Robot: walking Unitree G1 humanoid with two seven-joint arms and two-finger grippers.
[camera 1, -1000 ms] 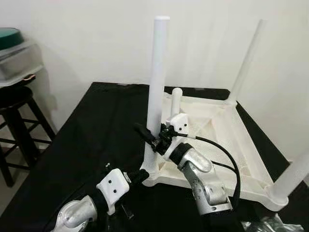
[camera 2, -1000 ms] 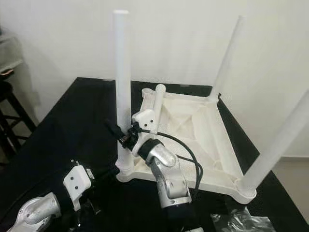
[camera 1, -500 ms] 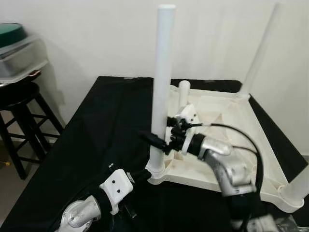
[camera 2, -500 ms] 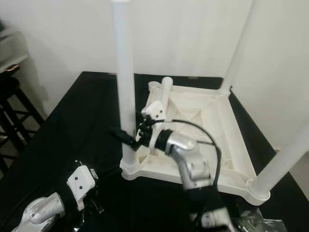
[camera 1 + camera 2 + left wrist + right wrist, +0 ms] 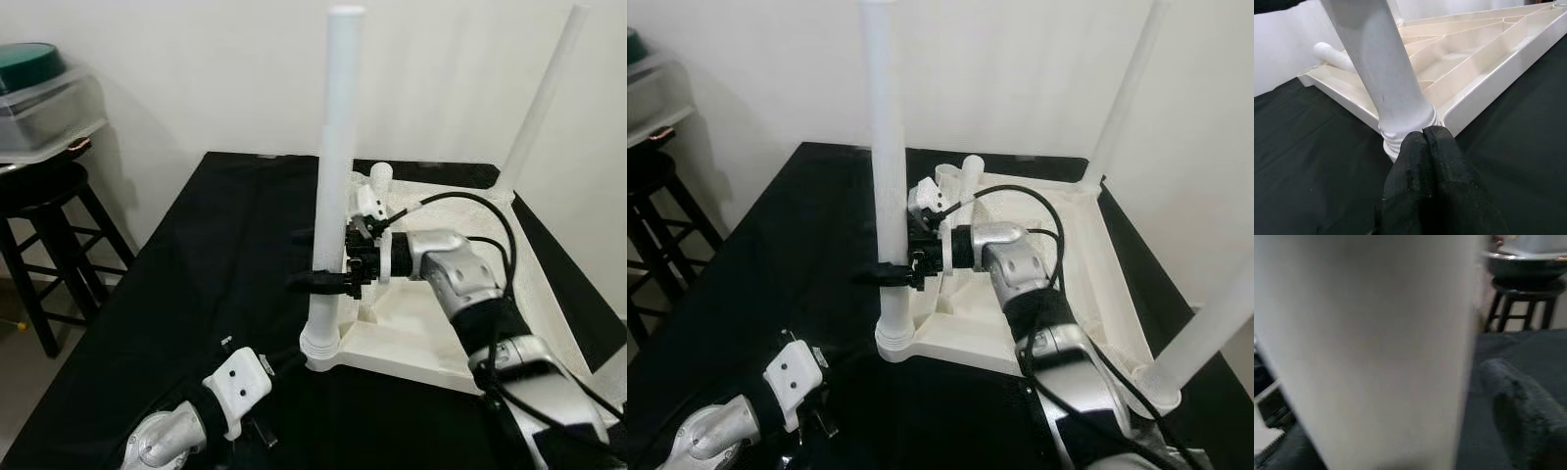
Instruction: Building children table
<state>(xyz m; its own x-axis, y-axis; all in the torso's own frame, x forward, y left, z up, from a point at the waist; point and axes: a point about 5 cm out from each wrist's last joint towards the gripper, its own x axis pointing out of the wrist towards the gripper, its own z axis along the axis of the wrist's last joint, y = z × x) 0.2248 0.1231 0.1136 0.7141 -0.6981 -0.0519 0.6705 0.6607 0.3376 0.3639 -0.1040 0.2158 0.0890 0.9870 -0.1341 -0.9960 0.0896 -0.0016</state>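
we are building the little table (image 5: 460,323), which lies upside down on the black worktop (image 5: 206,274). the front leg (image 5: 333,186) stands straight up from the table's near left corner, so its long line runs from 6 o'clock up to 12 o'clock.

our right gripper (image 5: 315,259) comes in from 3 o'clock, level with the worktop, and meets the leg low down. one finger goes round each side of the leg, so the jaws are open around it. in the right wrist view the leg (image 5: 1366,347) is a big white blur right up close, with one dark finger (image 5: 1523,401) beside it.

our left gripper (image 5: 1425,137) sits low at 6 o'clock, just at the foot of the leg, where it goes into the corner. its jaws are pressed together and hold nothing.

we think the right arm must turn or push the leg along its up-and-down line. a short loose leg (image 5: 377,181) leans at the far corner.
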